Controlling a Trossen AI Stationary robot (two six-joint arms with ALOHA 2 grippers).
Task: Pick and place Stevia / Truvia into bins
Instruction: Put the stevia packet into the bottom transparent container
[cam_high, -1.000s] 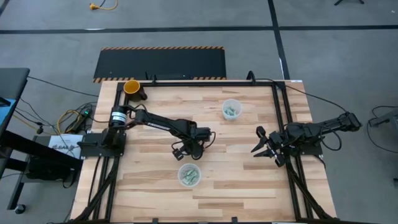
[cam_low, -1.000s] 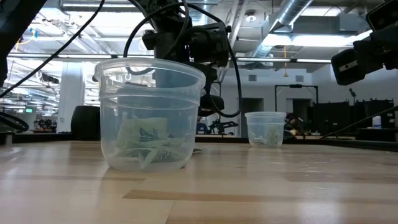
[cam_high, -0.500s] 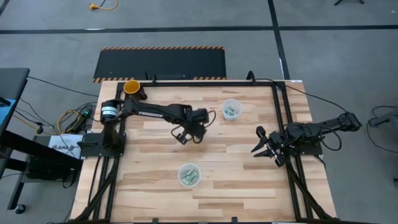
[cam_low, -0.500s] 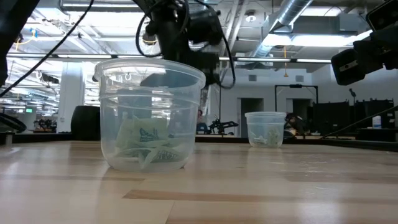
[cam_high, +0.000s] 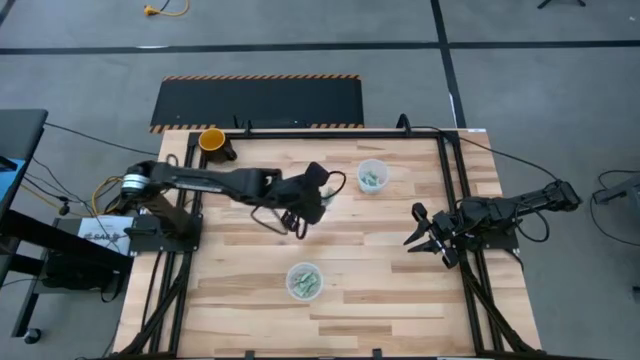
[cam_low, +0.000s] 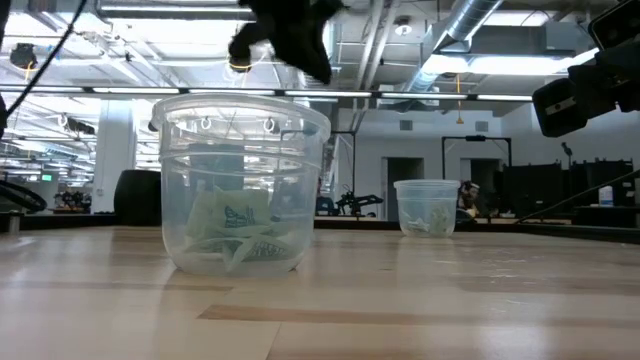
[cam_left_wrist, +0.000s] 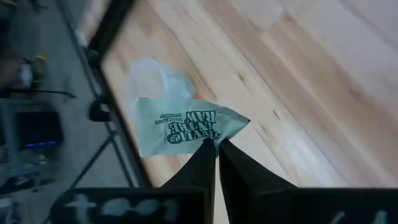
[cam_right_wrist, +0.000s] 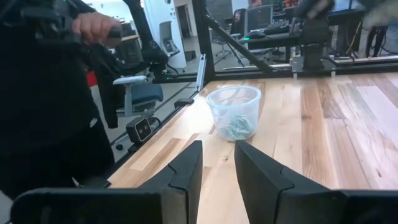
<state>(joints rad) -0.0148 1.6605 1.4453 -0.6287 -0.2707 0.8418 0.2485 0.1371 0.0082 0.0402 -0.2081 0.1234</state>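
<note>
- Left jaws (cam_left_wrist: 216, 147), pinched on one corner of a Stevia packet (cam_left_wrist: 181, 126), hang above the table (cam_high: 380, 290); it could slip free.
- Right jaws (cam_high: 424, 238) part open, waiting.
- Far cup (cam_high: 372, 176) lies just beyond the left jaws; releasing early would miss it.

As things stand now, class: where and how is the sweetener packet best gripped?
By a thin edge or corner, fingers closing on its two flat faces, as the left gripper holds the packet now. It is flat paper, so only across its thickness can the fingers pinch it.

Pale green packet (cam_left_wrist: 180, 126) with dark green print
</note>
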